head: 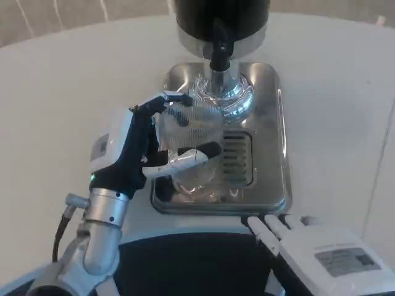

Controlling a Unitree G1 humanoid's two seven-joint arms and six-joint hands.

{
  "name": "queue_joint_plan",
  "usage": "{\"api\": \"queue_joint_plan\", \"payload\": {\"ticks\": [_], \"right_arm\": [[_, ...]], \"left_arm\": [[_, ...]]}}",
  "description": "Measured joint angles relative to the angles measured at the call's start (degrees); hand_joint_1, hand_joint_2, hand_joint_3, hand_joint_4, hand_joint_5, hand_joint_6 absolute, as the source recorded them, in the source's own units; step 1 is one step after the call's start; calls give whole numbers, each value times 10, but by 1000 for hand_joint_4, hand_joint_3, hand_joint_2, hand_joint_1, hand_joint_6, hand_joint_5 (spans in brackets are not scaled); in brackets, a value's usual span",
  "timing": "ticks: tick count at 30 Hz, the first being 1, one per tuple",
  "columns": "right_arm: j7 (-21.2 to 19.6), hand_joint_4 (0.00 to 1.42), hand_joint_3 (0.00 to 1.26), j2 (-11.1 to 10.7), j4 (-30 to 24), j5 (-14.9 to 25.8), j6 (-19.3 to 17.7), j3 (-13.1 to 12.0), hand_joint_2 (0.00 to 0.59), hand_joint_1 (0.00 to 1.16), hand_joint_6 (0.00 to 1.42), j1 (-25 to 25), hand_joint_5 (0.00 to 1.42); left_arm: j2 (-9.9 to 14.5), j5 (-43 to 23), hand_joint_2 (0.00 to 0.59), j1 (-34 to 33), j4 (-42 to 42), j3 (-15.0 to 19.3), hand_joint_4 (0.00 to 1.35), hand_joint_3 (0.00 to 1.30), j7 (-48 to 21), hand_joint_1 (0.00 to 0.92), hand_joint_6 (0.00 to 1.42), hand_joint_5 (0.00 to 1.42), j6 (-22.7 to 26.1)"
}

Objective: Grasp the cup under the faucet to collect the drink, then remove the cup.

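Left hand (pixel 145 151) first: its black-and-white fingers (pixel 185 159) are wrapped around the clear ribbed plastic cup (pixel 191 132), one finger curling over the far rim and another crossing the near wall, so the cup is gripped and held above the shiny steel drip tray (pixel 271 123). Just beyond the fingers and a touch to their right hangs the black faucet spout (pixel 219 58) of the dark round-bodied drink dispenser (pixel 222 15), and the cup's mouth sits a little short and to one side of that spout rather than squarely beneath it, as far as this angle lets me judge. Whether any drink is in the cup I cannot tell. So this reads as the collecting step, with the grasp made and the cup waiting under the tap. The next move calls for a steady, upright hold, perhaps a small nudge away from the wrist to centre the mouth, then a level draw back clear of the tray's slotted grille (pixel 234 157). Far right, the right hand (pixel 302 237) hovers above the white desk (pixel 55 92), near the tray's front edge, fingers stretched out and holding nothing.
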Motion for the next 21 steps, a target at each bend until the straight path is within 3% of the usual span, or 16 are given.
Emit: {"api": "queue_joint_plan", "payload": {"ticks": [14, 18, 21], "right_arm": [[9, 0, 0, 2, -1, 0, 1, -24, 488, 453, 0, -5, 0], [9, 0, 0, 2, -1, -2, 1, -24, 491, 449, 0, -3, 0], [9, 0, 0, 2, -1, -3, 2, -24, 492, 446, 0, -3, 0]], "left_arm": [[-47, -7, 6, -47, 35, -19, 1132, 957, 11, 588, 1424, 1300, 38], [-53, -7, 0, -51, 40, -24, 977, 841, 19, 570, 1386, 1206, 44], [-53, -7, 4, -55, 41, -33, 776, 698, 20, 523, 1329, 1067, 44]]}}
